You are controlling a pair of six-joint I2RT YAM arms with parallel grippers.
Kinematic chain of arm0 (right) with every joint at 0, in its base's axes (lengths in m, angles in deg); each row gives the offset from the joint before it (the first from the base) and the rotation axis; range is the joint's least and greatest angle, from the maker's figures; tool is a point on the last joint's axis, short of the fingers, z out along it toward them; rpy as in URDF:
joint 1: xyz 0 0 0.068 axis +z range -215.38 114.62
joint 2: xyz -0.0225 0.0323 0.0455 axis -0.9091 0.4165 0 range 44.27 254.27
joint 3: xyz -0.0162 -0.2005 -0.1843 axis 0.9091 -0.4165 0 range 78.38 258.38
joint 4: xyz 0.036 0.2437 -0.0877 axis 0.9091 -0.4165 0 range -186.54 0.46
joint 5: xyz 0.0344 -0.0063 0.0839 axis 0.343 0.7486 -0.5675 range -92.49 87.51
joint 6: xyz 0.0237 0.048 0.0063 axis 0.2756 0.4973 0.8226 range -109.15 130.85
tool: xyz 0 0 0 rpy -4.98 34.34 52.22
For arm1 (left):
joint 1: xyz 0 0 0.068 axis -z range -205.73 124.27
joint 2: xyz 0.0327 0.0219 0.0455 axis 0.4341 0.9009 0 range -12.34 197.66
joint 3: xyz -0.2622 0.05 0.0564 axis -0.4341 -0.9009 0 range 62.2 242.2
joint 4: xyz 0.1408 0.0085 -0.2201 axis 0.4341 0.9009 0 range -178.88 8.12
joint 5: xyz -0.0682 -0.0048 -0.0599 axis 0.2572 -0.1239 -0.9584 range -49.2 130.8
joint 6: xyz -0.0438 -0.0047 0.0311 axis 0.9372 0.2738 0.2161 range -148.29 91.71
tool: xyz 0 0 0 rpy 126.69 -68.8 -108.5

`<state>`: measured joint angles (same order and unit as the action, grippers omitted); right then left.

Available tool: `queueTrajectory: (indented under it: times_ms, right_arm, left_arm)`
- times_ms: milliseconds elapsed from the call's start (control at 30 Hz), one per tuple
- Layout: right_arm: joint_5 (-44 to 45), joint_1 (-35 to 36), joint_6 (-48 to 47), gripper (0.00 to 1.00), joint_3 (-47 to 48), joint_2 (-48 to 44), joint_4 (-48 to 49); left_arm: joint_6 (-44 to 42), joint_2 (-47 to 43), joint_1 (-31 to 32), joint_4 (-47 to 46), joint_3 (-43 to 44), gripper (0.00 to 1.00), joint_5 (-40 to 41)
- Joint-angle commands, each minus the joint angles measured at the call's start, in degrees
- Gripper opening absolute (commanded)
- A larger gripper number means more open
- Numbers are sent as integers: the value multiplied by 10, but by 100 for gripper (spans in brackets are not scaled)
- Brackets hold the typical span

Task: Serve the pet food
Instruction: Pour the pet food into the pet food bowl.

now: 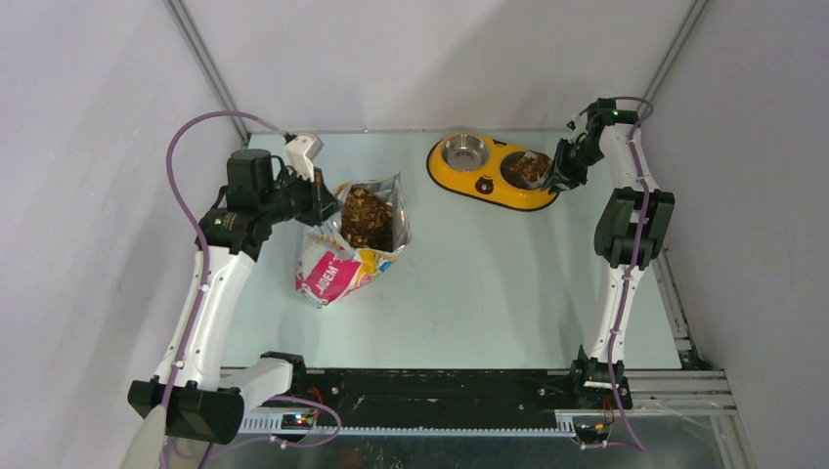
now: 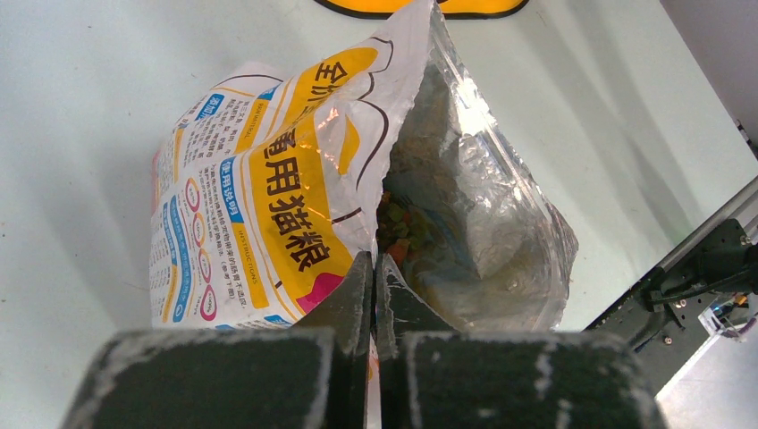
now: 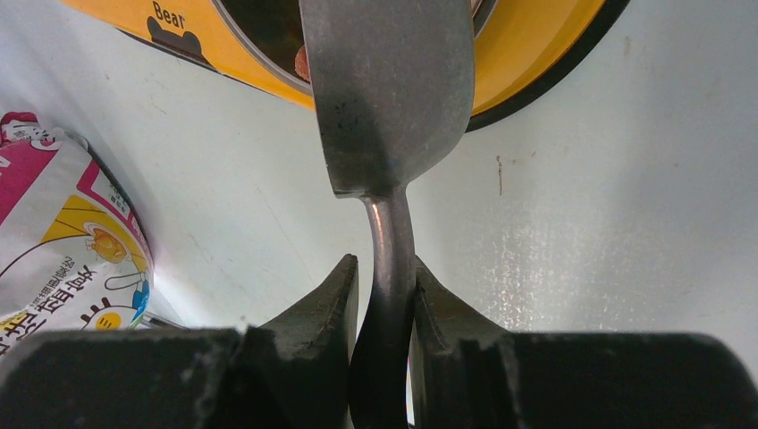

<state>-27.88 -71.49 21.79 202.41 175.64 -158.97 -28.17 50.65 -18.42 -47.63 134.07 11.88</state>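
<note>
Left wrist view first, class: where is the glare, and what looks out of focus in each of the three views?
Left wrist: strong glare on the foil lining of the bag, and the left gripper close to the lens is soft. Right wrist: dull sheen on the scoop, a pale reflection on the table, the right gripper slightly blurred. Top external: even light, only faint shadows.

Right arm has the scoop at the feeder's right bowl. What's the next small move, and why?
Probably raise the right gripper a little to lift the scoop clear of the right bowl: kibble already lies there, and the left gripper pinches the bag open for another load. Whether the scoop is emptied, I cannot tell.
</note>
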Motion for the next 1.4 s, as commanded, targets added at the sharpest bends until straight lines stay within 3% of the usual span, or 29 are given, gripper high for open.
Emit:
queueTrajectory:
  times_ms: [0, 1367]
  right_arm:
    - [0, 1, -11, 0, 11, -8, -1]
    - [120, 37, -65, 0, 5, -38, 4]
  left_arm:
    - [11, -15, -7, -3, 5, 0, -22]
    - [13, -18, -9, -3, 6, 0, -27]
